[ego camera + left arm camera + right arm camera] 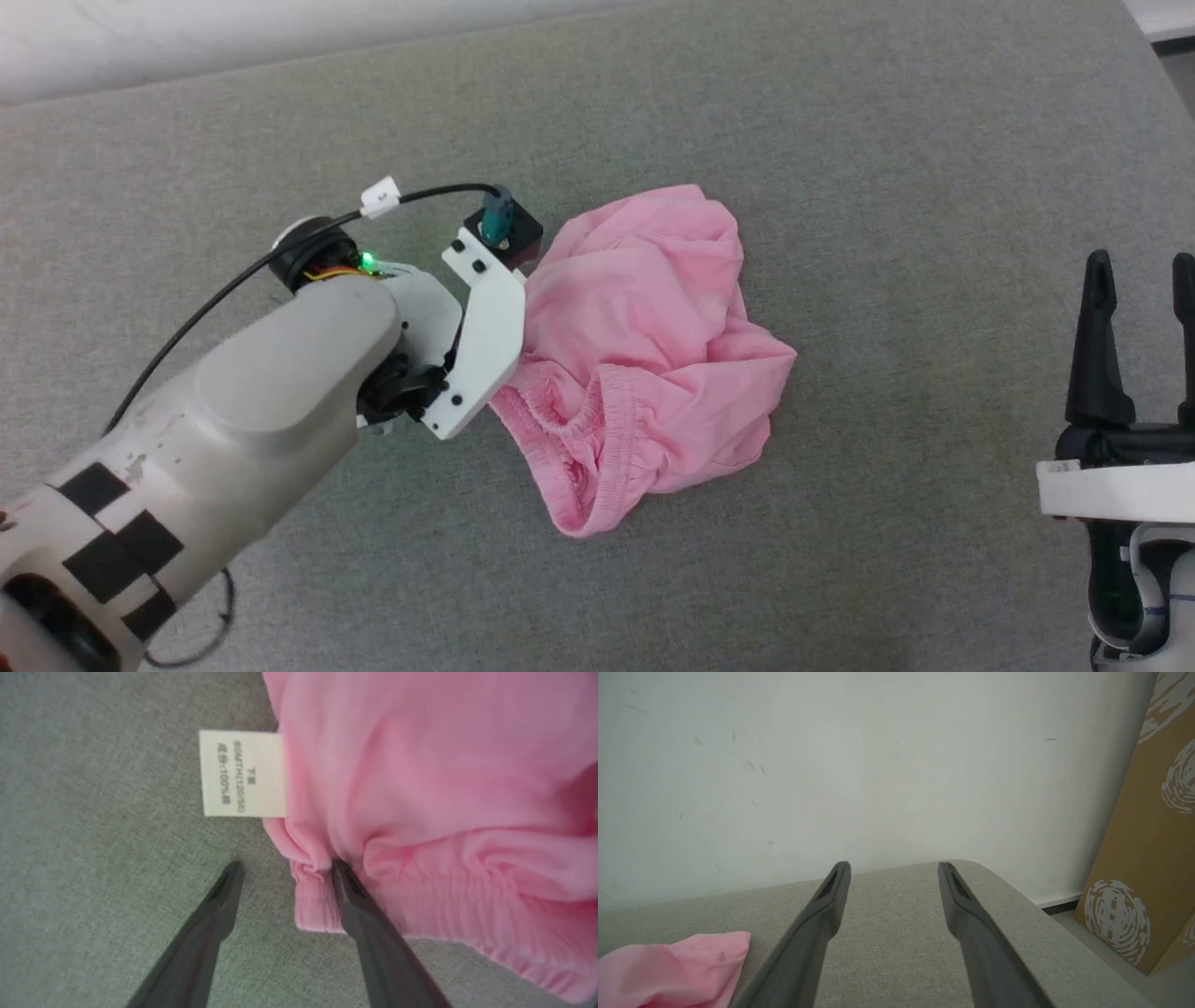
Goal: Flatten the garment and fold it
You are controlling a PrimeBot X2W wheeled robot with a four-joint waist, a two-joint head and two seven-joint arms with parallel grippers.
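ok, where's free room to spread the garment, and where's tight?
Bare grey surface between the garment and the right gripper, also beyond it toward the wall. Crowded at its left: the left gripper sits at the elastic band.

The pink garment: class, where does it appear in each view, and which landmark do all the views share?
Head view: garment crumpled at the centre.
Left wrist view: upper right, its white label at its left edge.
Right wrist view: bottom-left corner.
Shared landmark: the grey cloth surface beneath it.

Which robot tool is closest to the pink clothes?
The left tool: its open fingers straddle the garment's ruffled edge. The right tool stands apart, over the grey surface.
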